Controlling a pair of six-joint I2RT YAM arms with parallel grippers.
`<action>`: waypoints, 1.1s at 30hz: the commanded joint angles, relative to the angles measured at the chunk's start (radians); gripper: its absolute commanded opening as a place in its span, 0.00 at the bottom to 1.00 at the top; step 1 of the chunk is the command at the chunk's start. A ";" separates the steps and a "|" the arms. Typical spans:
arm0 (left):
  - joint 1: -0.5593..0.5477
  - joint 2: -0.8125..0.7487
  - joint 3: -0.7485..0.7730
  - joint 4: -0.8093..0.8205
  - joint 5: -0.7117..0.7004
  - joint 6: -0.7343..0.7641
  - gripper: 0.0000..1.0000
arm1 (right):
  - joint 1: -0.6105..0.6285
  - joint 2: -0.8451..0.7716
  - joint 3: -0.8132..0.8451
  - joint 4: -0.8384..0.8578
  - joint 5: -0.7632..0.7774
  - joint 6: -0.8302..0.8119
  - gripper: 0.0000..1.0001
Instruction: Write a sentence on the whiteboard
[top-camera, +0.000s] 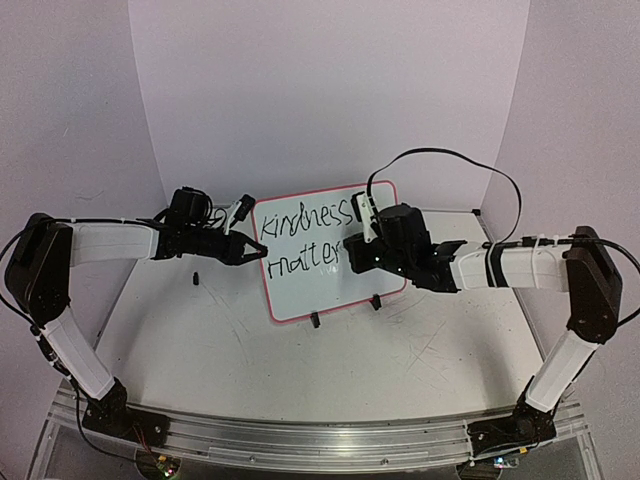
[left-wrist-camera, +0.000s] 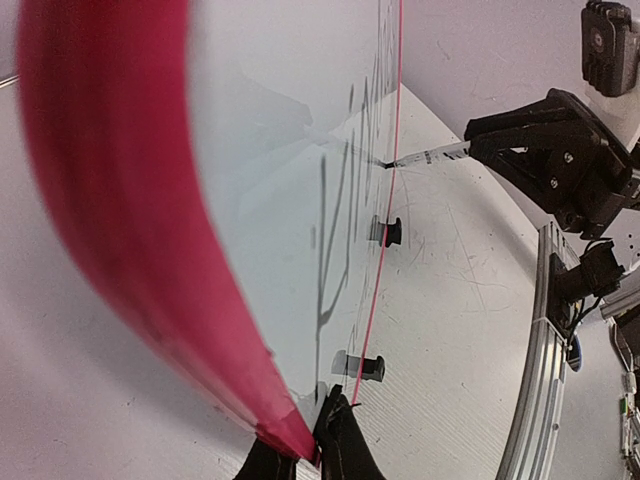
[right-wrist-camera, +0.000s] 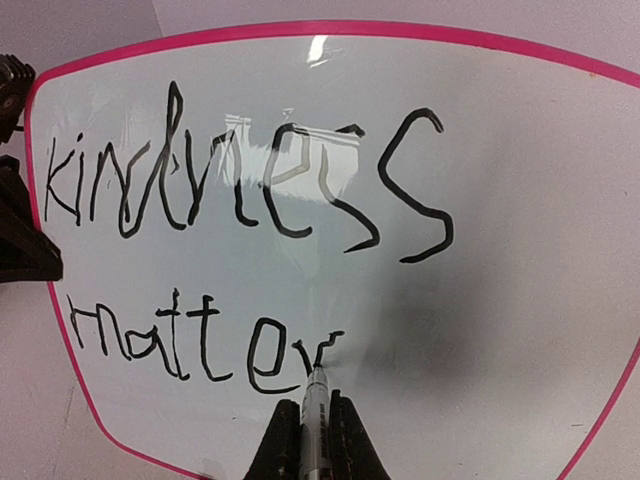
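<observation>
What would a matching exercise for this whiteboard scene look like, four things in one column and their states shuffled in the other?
Column one:
1. left end effector
2. right end effector
3. whiteboard
4. sentence

Column two:
A. reads "Kindness matter" so far
B. shut on a marker
C. shut on the board's left rim
D. propped on black clip feet

Pairs: 1-C, 2-B, 3-D, 4-A.
</observation>
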 joint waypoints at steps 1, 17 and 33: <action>0.016 0.002 0.023 -0.017 -0.225 0.087 0.00 | 0.002 -0.011 -0.010 -0.001 0.000 0.014 0.00; 0.016 -0.002 0.021 -0.018 -0.229 0.086 0.00 | 0.014 -0.075 -0.031 -0.019 -0.021 0.019 0.00; 0.007 -0.004 0.015 -0.019 -0.239 0.099 0.00 | -0.003 -0.136 -0.053 -0.005 -0.008 -0.119 0.00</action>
